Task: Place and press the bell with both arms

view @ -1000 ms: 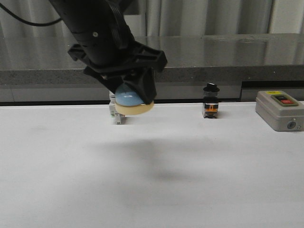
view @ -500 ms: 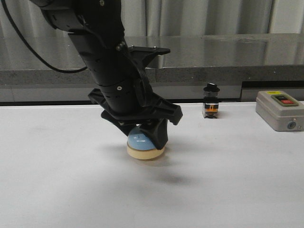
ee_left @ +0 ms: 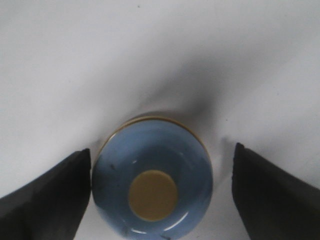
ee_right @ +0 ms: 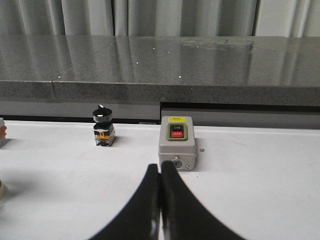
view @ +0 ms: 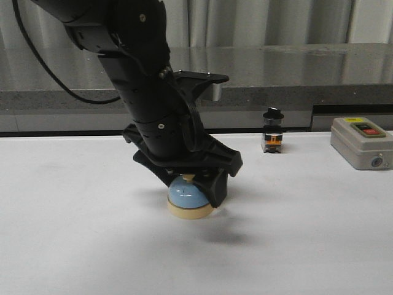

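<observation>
Sitting on the white tabletop (view: 73, 246) with its cream base down, the light-blue desk bell (view: 190, 198) lies directly beneath the left gripper (view: 195, 184), well to the left of the grey switch box (view: 361, 142) and nearer the camera than the black selector switch (view: 272, 138). The left wrist view looks straight down on the dome: the cream button (ee_left: 153, 195) faces up, and the two black fingers (ee_left: 45, 195) flank the bell on either side. One finger lies right at the dome's edge, while the other stands clear with bare tabletop showing between it and the bell, so the left gripper reads as parted around the bell, not clamped on it; whether the near finger actually touches cannot be told.

The bell is round, so it has no long axis to line up with; what matters is that the button points straight up, and the left arm (view: 141, 92) currently covers that approach from above.

The right gripper (ee_right: 160, 200) has its fingers pressed together, holding nothing, and faces the grey switch box (ee_right: 176, 142) from well back, with the selector switch (ee_right: 103, 132) off to the side. It is therefore the arm farther from the bell. Judging from this, placement looks done or nearly so, and pressing calls for the left arm to clear the space above the button.
</observation>
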{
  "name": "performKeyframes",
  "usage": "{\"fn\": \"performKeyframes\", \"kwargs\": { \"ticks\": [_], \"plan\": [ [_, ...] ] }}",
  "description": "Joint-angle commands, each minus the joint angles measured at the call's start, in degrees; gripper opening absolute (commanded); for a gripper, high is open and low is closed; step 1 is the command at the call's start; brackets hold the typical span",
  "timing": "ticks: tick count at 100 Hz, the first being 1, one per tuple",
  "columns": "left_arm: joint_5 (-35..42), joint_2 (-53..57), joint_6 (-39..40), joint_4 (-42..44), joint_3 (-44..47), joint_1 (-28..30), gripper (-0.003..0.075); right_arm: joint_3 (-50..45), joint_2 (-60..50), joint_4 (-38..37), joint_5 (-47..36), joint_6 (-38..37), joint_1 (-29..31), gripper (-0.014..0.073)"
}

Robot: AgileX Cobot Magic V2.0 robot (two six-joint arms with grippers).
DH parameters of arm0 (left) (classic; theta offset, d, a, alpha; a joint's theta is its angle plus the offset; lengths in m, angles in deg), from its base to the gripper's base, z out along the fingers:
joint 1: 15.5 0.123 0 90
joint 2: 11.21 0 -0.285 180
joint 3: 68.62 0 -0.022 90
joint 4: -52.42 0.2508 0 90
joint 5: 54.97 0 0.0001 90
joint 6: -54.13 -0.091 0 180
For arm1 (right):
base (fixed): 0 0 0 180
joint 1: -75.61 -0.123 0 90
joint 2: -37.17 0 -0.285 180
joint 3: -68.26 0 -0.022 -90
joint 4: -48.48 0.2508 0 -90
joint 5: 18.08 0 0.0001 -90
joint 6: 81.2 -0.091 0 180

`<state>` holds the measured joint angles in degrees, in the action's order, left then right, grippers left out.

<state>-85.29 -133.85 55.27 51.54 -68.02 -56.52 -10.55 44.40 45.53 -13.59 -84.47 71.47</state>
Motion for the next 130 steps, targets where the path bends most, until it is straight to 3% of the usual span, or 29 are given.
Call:
{"fn": "performKeyframes", "kwargs": {
  "ticks": [1,24,49,82,108,130],
  "plan": [
    [1.36,3.01,-0.09,-0.58,-1.76,-0.59,0.0606,0.83,-0.85,-0.09,-4.89,0.38,0.28,-0.0060],
    [-0.21,5.94,-0.09,-0.58,-1.76,-0.45,0.0606,0.83,-0.85,-0.09,-4.89,0.38,0.28,-0.0060],
    [0.29,17.38,0.54,-0.39,0.47,2.63,0.0606,0.83,-0.85,-0.09,-4.89,0.38,0.28,-0.0060],
    [8.24,38.72,1.77,-0.39,17.01,14.70,0.0606,0.83,-0.85,-0.09,-4.89,0.38,0.28,-0.0060],
    [9.88,56.39,1.77,-0.39,30.61,26.77,0.0606,0.83,-0.85,-0.09,-4.89,0.38,0.28,-0.0060],
    [9.42,71.25,1.77,-0.39,39.15,29.35,0.0576,0.83,-0.85,-0.09,-4.89,0.38,0.28,-0.0060]
  ]
}}
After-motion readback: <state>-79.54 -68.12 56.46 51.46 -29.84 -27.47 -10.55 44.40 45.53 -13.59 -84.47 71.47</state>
